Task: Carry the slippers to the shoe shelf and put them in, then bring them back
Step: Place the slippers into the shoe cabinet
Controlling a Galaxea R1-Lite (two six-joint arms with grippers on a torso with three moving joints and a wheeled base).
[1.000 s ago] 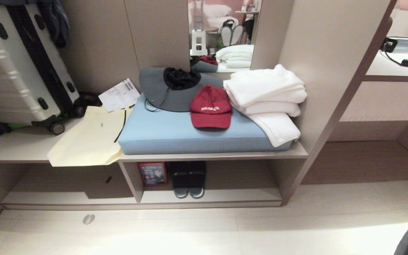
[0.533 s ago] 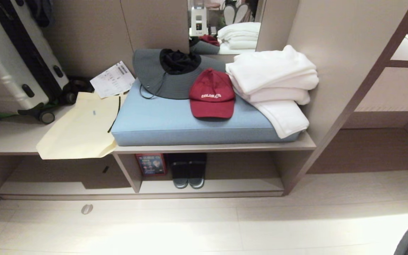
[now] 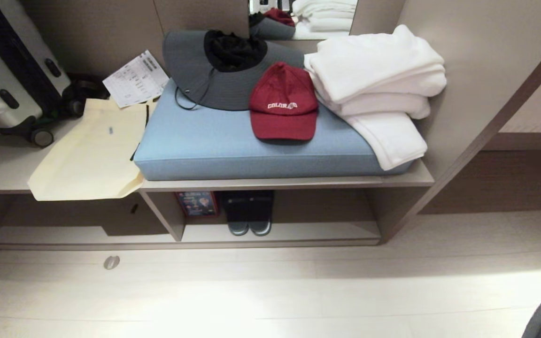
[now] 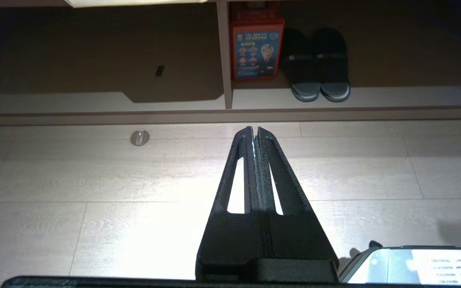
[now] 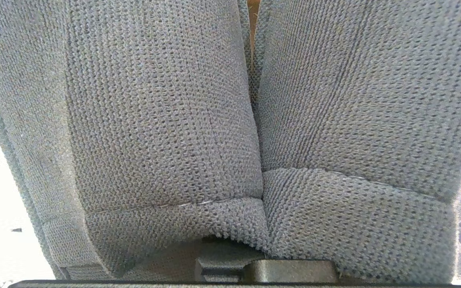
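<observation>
since a second ago the whole head view has slid up, because the camera has tipped down; the things themselves lie where they were.

closest in, the right hand (image 5: pixel 234 260) is closed on the slippers (image 5: pixel 158 120). the two blue-grey knitted slippers lie side by side and touching, and they fill the right wrist view, so its fingers are hidden. the left hand (image 4: pixel 254 130) hangs over the pale floor (image 3: pixel 270 291) with its two fingers pressed together and nothing between them. it points at the shoe shelf (image 3: pixel 280 241).

a small round metal disc (image 3: pixel 111 262) sits on the floor just in front of the shelf. inside the low shelf a darker pair of slippers (image 3: pixel 249 216) stands heels out, just beside a red box (image 3: pixel 197 203) that leans by the divider wall.

above the shelf is the bench top (image 3: pixel 406 178), and a flat blue cushion (image 3: pixel 233 145) lies on it. a red cap (image 3: pixel 283 103) rests on the cushion, touching a wide grey hat (image 3: pixel 223 70) behind it. folded white towels (image 3: pixel 374 80) are piled at the right end. a pale yellow bag (image 3: pixel 92 155) hangs over the left edge, with a paper sheet (image 3: pixel 134 77) behind it and a white suitcase (image 3: pixel 3 84) farther left.
</observation>
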